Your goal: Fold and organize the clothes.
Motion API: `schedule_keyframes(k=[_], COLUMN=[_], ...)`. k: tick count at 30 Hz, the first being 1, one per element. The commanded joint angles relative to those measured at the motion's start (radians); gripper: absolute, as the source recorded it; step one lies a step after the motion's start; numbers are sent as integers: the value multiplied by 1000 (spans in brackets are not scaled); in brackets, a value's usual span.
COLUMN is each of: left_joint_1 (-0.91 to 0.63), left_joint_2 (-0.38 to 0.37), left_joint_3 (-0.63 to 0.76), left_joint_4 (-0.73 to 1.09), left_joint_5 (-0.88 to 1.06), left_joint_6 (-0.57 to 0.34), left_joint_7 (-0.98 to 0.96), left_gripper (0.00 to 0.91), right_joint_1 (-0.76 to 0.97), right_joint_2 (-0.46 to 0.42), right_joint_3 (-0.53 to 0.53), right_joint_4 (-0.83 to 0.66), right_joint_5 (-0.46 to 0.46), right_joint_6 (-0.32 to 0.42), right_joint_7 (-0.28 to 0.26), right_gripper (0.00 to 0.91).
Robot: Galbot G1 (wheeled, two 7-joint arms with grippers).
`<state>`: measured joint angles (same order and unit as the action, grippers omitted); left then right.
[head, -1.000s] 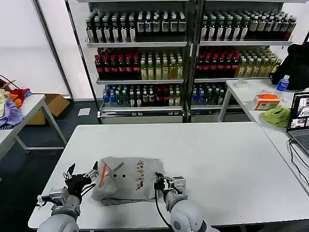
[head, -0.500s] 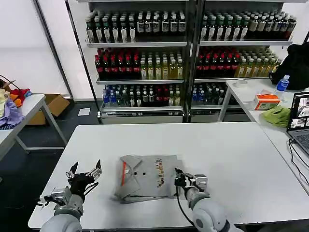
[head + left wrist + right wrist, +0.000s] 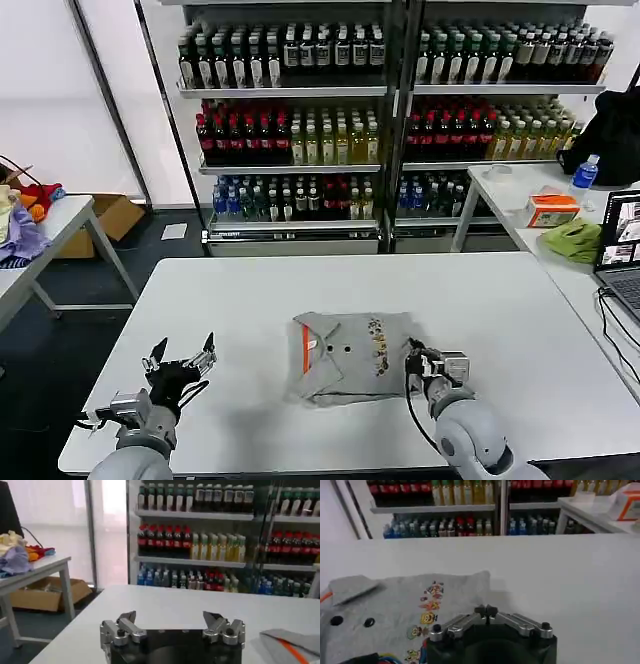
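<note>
A folded grey collared shirt (image 3: pixel 350 352) with an orange inner neckband and a small multicoloured print lies flat near the middle of the white table (image 3: pixel 500 310). My right gripper (image 3: pixel 413 358) is at the shirt's right edge, shut on the fabric there; in the right wrist view its fingertips (image 3: pixel 486 611) meet at the edge of the shirt (image 3: pixel 410 605). My left gripper (image 3: pixel 180 365) hovers open over bare table to the left of the shirt, well apart from it. The left wrist view has this gripper (image 3: pixel 171 617) holding nothing, and a corner of the shirt (image 3: pixel 292 645) lies off to one side.
Shelves of bottles (image 3: pixel 300 110) stand behind the table. A side table on the right carries a laptop (image 3: pixel 622 250), a green cloth (image 3: pixel 575 240) and an orange box (image 3: pixel 552 210). Another table with piled cloth (image 3: pixel 20 235) is at the left.
My right gripper has moved right along the table, dragging the folded shirt with it from the front left to the middle. The left gripper stayed open and moved slightly right.
</note>
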<state>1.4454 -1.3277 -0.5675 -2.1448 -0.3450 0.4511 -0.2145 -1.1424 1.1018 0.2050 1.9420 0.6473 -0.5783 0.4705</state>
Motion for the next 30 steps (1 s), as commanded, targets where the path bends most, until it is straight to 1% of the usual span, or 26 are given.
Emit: schedule_keyframes(k=[1,3,5,7,9,10,13,16,18,21,26,30], left_joint_1=[12,15,16,17,19,20,20,20,18,13,5,4], left_joint_2=[-3,-7,-9,-12,-12,-10,-9,-11,-13,-12,-11,-11], left_joint_3=[8,12,18,20,20,18,13,13,15,18,20,20], left_joint_4=[-5,-2,-2,-3,-3,-1,5,9,14,20,31,42], left_joint_5=[1,5,7,7,7,7,6,6,6,7,7,8], left_joint_6=[0,0,0,0,-1,-1,-3,-5,-5,-3,-2,-2], left_joint_7=[1,1,2,2,2,3,4,5,5,5,4,5], left_gripper=[907,907,907,907,907,907,907,907,907,907,907,907], right_joint_1=[-63,-98,-122,-147,-168,-181,-201,-201,-199,-195,-188,-188], right_joint_2=[-5,-4,-7,-17,-34,-49,-70,-56,-45,-32,-40,-36], right_joint_3=[85,88,73,45,24,9,-2,-4,-8,-11,-11,-18], right_joint_4=[89,156,207,240,258,267,265,243,232,221,214,189], right_joint_5=[-173,-181,-192,-183,-127,-68,22,113,151,161,212,217], right_joint_6=[2,7,3,-1,-3,-4,-5,-5,-4,-4,-4,-4], right_joint_7=[-30,-40,-55,-56,-39,-18,10,49,57,62,77,73], right_gripper=[907,907,907,907,907,907,907,907,907,907,907,907])
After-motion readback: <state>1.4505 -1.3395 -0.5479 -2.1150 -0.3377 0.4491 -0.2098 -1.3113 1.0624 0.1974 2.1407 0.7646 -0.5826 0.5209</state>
